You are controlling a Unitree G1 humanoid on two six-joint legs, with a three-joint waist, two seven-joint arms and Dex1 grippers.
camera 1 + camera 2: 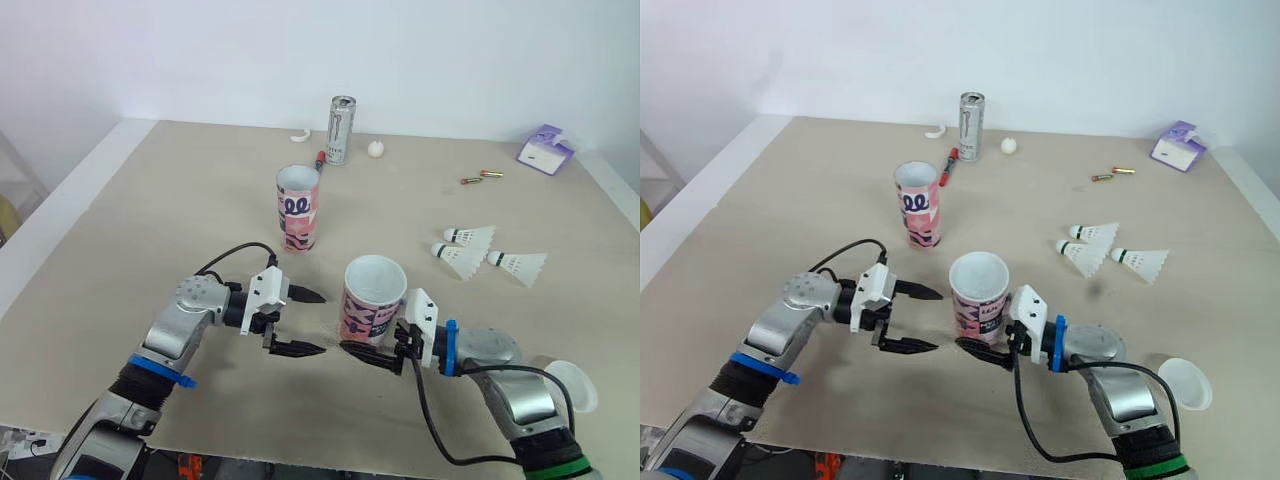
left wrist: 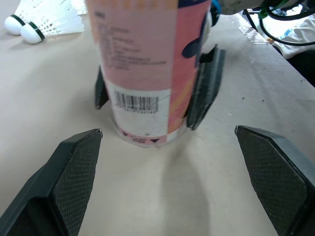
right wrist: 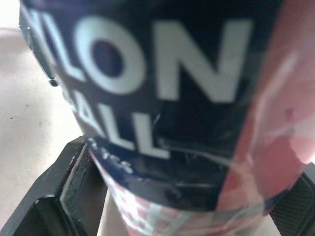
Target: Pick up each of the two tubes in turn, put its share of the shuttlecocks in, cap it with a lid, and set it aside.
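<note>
Right wrist view crops the near tube [image 3: 162, 98] mid-lettering. It stands on the table [image 1: 150, 220] with the right gripper [image 1: 372, 345] clamped round its base. The left gripper [image 1: 315, 322] is spread wide and empty, just beside it. Farther back are the second tube [image 1: 298, 208], a can [image 1: 341, 130] and three shuttlecocks [image 1: 462, 258].

Nr tube [image 1: 374, 300], far tube [image 1: 298, 207] upright, open

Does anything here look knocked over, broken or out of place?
Nothing looks spilled or broken; the near tube and the far tube are upright. The one oddity is the white lid, lying close to the front edge of the table, where a bump might knock it off.
</note>
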